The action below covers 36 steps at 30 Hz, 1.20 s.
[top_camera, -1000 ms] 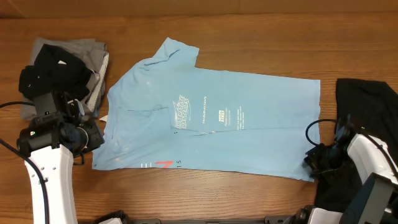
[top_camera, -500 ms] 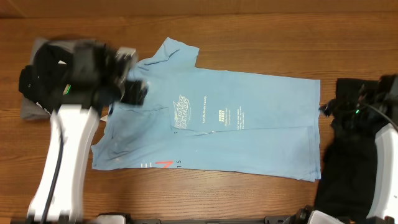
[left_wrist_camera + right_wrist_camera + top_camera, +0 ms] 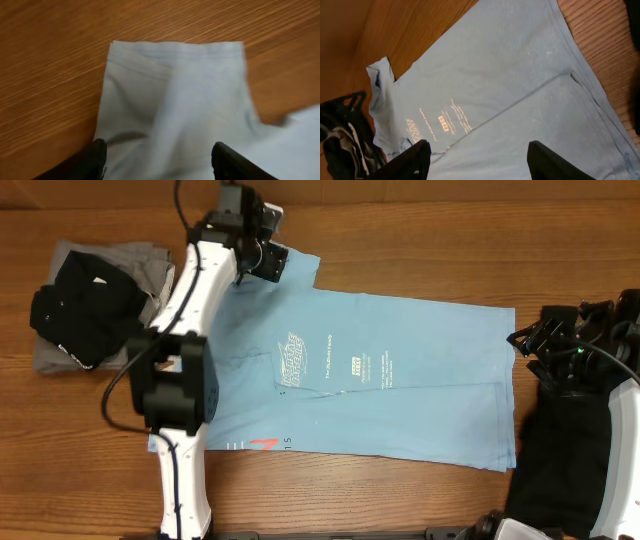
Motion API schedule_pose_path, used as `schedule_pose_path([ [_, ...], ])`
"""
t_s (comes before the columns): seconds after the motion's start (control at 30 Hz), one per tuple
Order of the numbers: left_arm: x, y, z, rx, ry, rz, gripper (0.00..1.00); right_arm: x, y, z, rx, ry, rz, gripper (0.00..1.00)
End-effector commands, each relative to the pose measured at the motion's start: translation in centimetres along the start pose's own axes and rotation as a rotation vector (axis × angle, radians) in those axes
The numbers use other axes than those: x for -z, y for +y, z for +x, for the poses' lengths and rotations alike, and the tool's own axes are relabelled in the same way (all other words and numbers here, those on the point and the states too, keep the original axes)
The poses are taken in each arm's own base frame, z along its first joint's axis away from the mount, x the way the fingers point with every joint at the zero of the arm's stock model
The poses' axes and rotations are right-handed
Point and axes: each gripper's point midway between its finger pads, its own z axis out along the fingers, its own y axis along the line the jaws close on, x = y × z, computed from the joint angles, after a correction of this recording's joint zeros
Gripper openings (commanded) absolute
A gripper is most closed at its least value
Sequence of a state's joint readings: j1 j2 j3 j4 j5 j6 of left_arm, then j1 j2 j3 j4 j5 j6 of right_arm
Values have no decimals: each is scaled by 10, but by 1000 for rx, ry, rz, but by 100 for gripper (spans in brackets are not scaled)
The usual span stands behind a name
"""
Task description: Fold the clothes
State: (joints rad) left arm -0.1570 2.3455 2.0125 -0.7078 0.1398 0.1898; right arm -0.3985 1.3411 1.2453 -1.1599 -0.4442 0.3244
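Left fingers (image 3: 97, 155), moved up to 11 o'clock, are hovering open over the sleeve (image 3: 175, 90) of the sky-blue T-shirt (image 3: 400, 380); right fingers (image 3: 415, 155), open too, are waiting just off its 3 o'clock hem; its long axis is running 9-to-3 on the counter (image 3: 450, 240).

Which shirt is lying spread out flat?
The sky-blue T-shirt in the middle. The black shirt and grey shirt beside it lie heaped together.

The top camera looks straight down on the whole tabletop (image 3: 420, 230) and sees most of the blue shirt (image 3: 400, 380). The left wrist camera sits very close above one sleeve (image 3: 175, 95). The right wrist camera is higher and tilted, looking along the shirt toward the pile of dark clothes (image 3: 342, 135). All three share the shirt.
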Motion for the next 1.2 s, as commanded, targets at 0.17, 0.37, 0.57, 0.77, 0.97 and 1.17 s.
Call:
schedule_pose_path([
  [0.17, -57, 12, 2, -35, -33, -52, 58, 5, -1, -4, 25, -27, 28, 66],
  [0.37, -59, 22, -10, -39, -85, -106, 47, 5, -3, -4, 23, -29, 42, 65],
  [0.57, -58, 29, -13, -38, -97, -143, 15, 6, -10, -7, 22, -44, 80, 64],
  [0.77, -58, 27, -13, -40, -94, -138, 51, 6, -10, -8, 23, -47, 83, 64],
  [0.97, -65, 20, -6, -43, -79, -106, 47, 6, -12, -8, 22, -51, 93, 63],
  [1.17, -66, 19, -5, -43, -77, -101, 27, 6, -11, -10, 25, -58, 90, 60],
])
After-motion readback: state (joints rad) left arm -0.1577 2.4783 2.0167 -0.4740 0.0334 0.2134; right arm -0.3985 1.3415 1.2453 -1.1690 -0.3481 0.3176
